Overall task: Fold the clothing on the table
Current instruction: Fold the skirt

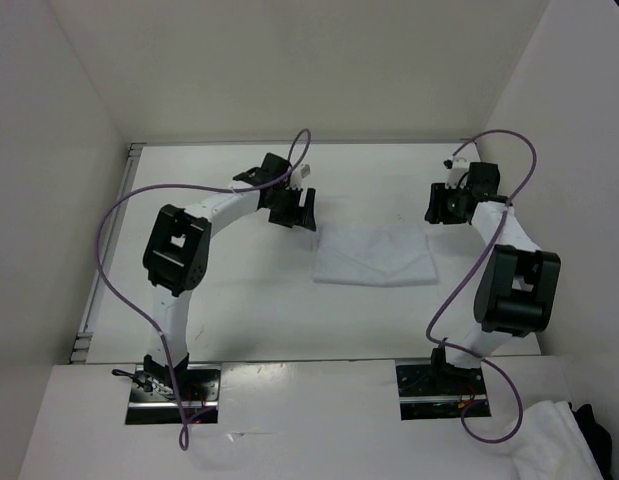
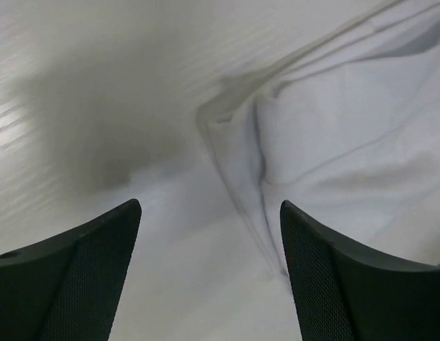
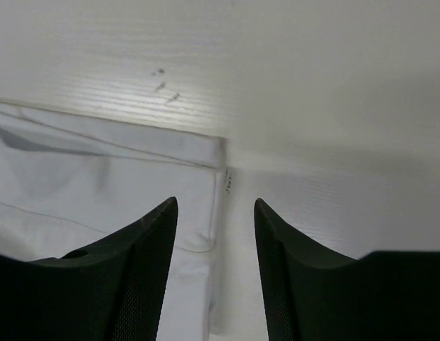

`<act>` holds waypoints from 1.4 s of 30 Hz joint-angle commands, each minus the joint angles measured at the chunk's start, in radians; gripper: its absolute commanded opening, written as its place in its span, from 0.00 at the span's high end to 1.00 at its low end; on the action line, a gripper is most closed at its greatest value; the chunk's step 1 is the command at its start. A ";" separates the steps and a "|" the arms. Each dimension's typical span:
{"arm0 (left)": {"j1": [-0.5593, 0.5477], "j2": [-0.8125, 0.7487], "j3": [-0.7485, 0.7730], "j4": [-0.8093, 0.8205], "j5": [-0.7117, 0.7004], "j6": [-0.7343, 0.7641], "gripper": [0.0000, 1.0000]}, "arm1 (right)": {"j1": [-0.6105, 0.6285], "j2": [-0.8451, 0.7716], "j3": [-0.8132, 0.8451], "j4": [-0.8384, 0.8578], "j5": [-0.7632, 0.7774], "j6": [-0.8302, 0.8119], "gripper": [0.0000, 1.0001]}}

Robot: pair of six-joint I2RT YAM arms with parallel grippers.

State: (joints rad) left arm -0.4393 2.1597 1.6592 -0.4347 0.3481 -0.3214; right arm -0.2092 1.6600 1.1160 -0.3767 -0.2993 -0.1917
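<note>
The clothing (image 1: 374,254) lies as a flat, folded white rectangle in the middle of the table (image 1: 239,300). My left gripper (image 1: 301,208) hovers at its far left corner. In the left wrist view this gripper (image 2: 209,209) stands wide open, with the clothing (image 2: 340,135) and its wrinkled edge below and to the right, and nothing is held. My right gripper (image 1: 437,206) is at the far right corner. In the right wrist view it (image 3: 215,204) is open over the clothing (image 3: 99,185), whose right hem runs under the gap between the fingers.
White walls close in the table at the back and on both sides. A bulkier white cloth heap (image 1: 551,445) beside a dark garment (image 1: 595,428) lies off the table at the near right. Purple cables (image 1: 119,215) loop from both arms.
</note>
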 commanded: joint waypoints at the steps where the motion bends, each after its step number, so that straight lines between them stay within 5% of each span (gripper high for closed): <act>1: 0.013 -0.219 -0.007 0.111 -0.017 -0.002 0.14 | 0.005 -0.207 0.016 0.044 -0.120 -0.047 0.46; 4: 0.013 -0.206 0.005 0.216 0.259 -0.065 0.27 | 0.005 -0.206 0.016 -0.123 -0.364 -0.206 0.58; 5: 0.013 -0.187 0.005 0.252 0.323 -0.120 0.47 | 0.005 -0.189 0.016 -0.163 -0.404 -0.241 0.68; 6: -0.005 -0.164 0.005 0.289 0.377 -0.133 0.55 | 0.005 -0.169 0.016 -0.229 -0.435 -0.270 0.93; 7: -0.034 -0.105 0.043 0.289 0.461 -0.133 0.61 | 0.005 -0.145 0.016 -0.246 -0.451 -0.281 1.00; 10: -0.085 0.035 0.112 0.275 0.604 -0.145 0.83 | 0.016 -0.045 0.007 -0.268 -0.475 -0.250 1.00; 13: -0.107 0.118 0.186 0.243 0.623 -0.136 0.92 | 0.037 -0.020 -0.007 -0.228 -0.454 -0.226 1.00; 18: -0.118 0.204 0.209 0.210 0.643 -0.125 0.97 | 0.068 -0.009 -0.007 -0.235 -0.452 -0.255 1.00; 27: -0.108 0.258 0.228 0.076 0.474 -0.058 0.93 | 0.162 0.099 0.024 -0.274 -0.472 -0.278 1.00; 36: -0.065 0.206 0.097 0.067 0.393 -0.058 0.89 | 0.185 0.319 0.194 -0.197 -0.443 -0.094 0.97; 42: -0.055 0.195 0.077 0.033 0.358 -0.034 0.89 | 0.165 0.508 0.337 -0.206 -0.572 0.014 0.97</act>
State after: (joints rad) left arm -0.5064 2.3787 1.7580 -0.3538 0.7918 -0.4156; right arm -0.0349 2.1300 1.4044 -0.6067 -0.8223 -0.2489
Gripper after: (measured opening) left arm 0.106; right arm 0.033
